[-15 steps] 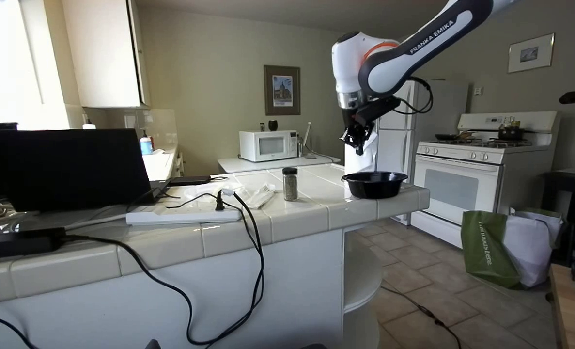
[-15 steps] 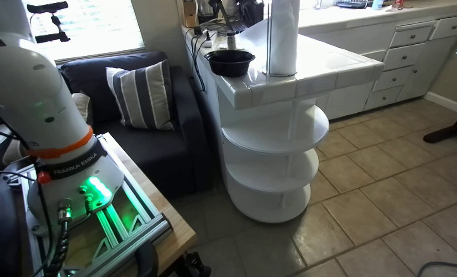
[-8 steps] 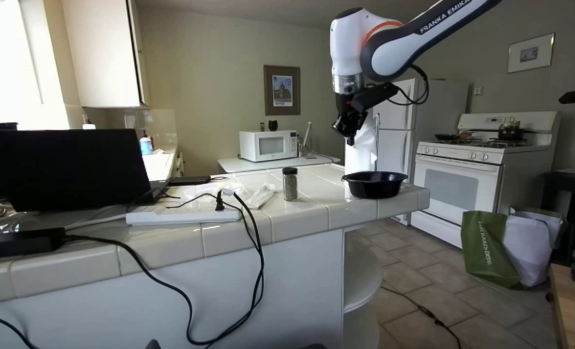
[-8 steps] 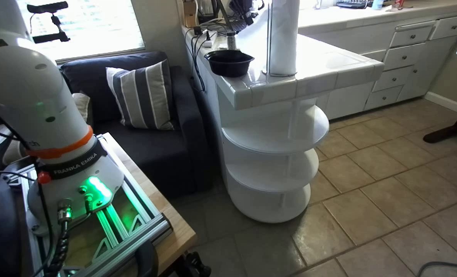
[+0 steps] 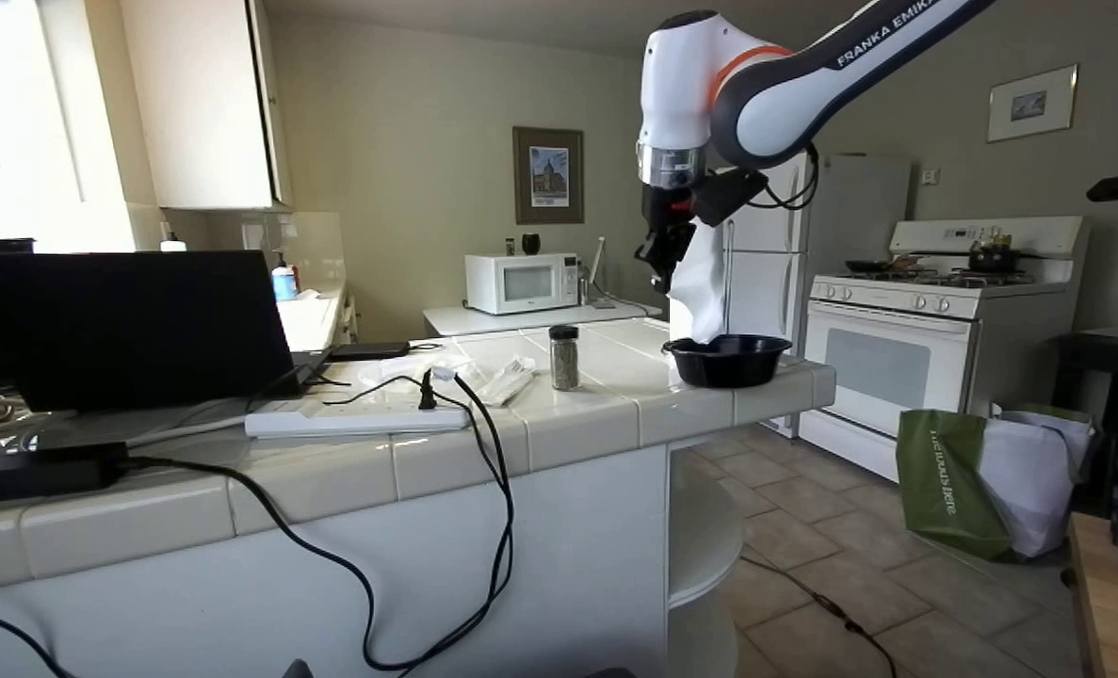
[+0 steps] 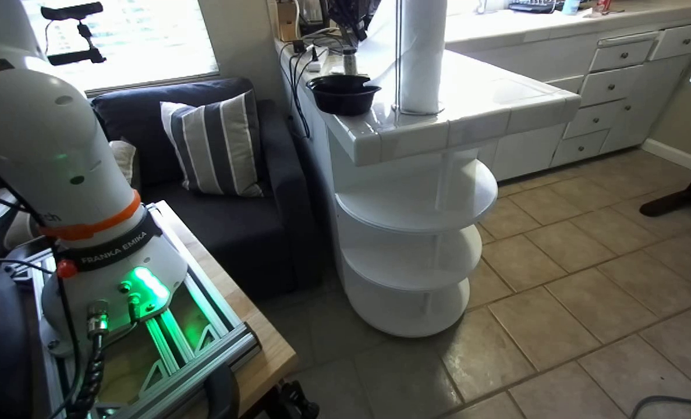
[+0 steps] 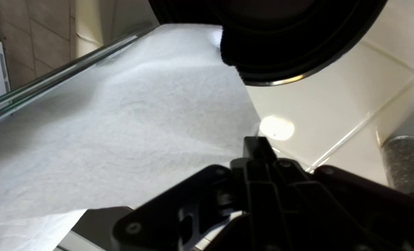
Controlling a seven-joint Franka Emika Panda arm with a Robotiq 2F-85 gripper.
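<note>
My gripper (image 7: 256,148) is shut on the edge of a white paper towel sheet (image 7: 140,115), whose corner runs in between the fingertips. In an exterior view the gripper (image 5: 662,281) hangs above the tiled counter, with the sheet (image 5: 703,282) draping from it beside the roll. The paper towel roll (image 6: 424,58) stands upright on a holder with a thin metal rod (image 6: 398,58). Close by sits a black round bowl (image 5: 728,365), also in the wrist view as a bowl (image 7: 318,59) whose rim the sheet's ragged lower end overlaps. Part of the gripper (image 6: 354,29) shows beyond the bowl.
A spice jar (image 5: 564,360) with a black lid stands on the counter near the bowl. Farther along are a white power strip (image 5: 356,419), black cables and an open laptop (image 5: 125,330). Rounded white shelves (image 6: 415,201) sit under the counter's end; a dark armchair (image 6: 229,227) stands alongside.
My gripper has drawn away from the roll, and the sheet now hangs longer, reaching down to the bowl. Roll and bowl have shifted slightly left in an exterior view.
</note>
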